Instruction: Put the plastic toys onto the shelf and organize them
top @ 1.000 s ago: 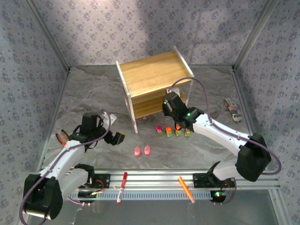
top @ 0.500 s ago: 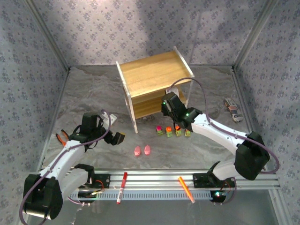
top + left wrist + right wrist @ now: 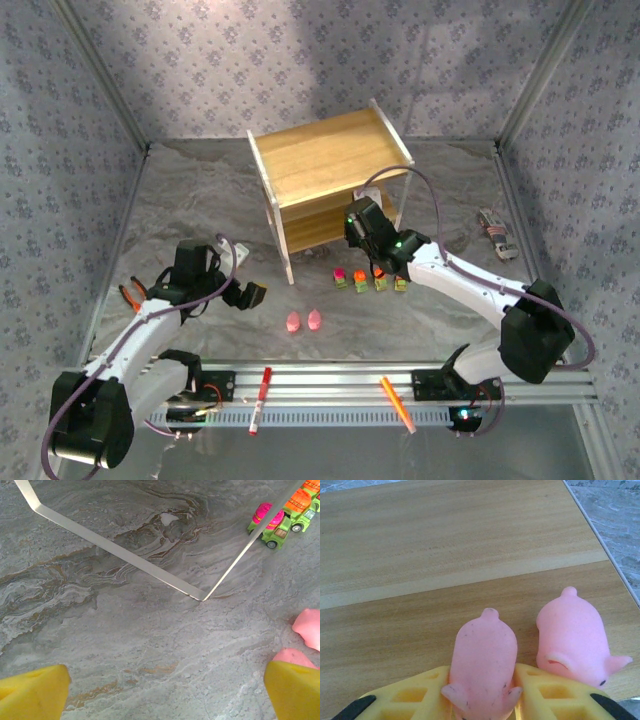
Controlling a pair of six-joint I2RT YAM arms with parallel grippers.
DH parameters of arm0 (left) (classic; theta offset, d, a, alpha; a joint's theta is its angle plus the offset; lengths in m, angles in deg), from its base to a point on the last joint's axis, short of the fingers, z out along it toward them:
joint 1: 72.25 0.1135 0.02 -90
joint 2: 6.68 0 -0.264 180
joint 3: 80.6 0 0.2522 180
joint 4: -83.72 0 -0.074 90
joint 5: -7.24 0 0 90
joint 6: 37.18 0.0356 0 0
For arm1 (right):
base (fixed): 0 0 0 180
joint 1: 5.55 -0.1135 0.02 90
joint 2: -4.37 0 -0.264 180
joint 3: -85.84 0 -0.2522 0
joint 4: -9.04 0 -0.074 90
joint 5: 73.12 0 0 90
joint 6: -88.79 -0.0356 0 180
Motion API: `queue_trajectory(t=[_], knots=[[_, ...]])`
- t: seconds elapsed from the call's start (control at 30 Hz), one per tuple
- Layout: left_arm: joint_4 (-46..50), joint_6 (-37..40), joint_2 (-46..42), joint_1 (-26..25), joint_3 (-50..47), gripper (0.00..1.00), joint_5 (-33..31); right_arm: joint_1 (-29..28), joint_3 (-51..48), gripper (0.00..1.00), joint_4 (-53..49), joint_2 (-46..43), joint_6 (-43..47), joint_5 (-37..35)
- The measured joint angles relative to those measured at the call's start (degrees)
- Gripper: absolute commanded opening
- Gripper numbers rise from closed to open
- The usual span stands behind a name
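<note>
A pink teardrop figure is pinched between the yellow fingers of the right claw, over a wooden board of the shelf; whether it rests on the wood cannot be told. A second pink figure lies on the board just right of that claw, close beside its right finger and near the board's right edge. If the fingers are spread here, this neighbour could be nudged toward that edge and tipped off. The glossy, rounded held figure might also roll once freed.

The left claw is spread wide above the table and grips nothing.

Counted:
- Pink figures: four, with two at the shelf and two on the table just ahead of the left claw's right finger.
- Trucks: four, in a row below the right claw.
- Marker pens: two.
</note>
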Motion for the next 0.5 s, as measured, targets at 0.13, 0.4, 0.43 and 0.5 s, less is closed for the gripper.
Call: queue_trajectory(t=[0.13,0.4,0.43,0.5], knots=[[-0.02,0.00,0.00,0.00,0.00,1.00,0.00,-0.07,0.00,0.41,-0.02,-0.02,0.00,-0.22],[-0.02,0.00,0.00,0.00,0.00,1.00,0.00,-1.01,0.00,0.44,-0.90,-0.72,0.00,-1.22],[-0.02,0.00,0.00,0.00,0.00,1.00,0.00,-1.16,0.00,0.45,-1.01,-1.03,0.00,-1.55],[-0.02,0.00,0.00,0.00,0.00,1.00,0.00,-1.57,0.00,0.45,-1.27,-1.79,0.00,-2.05]])
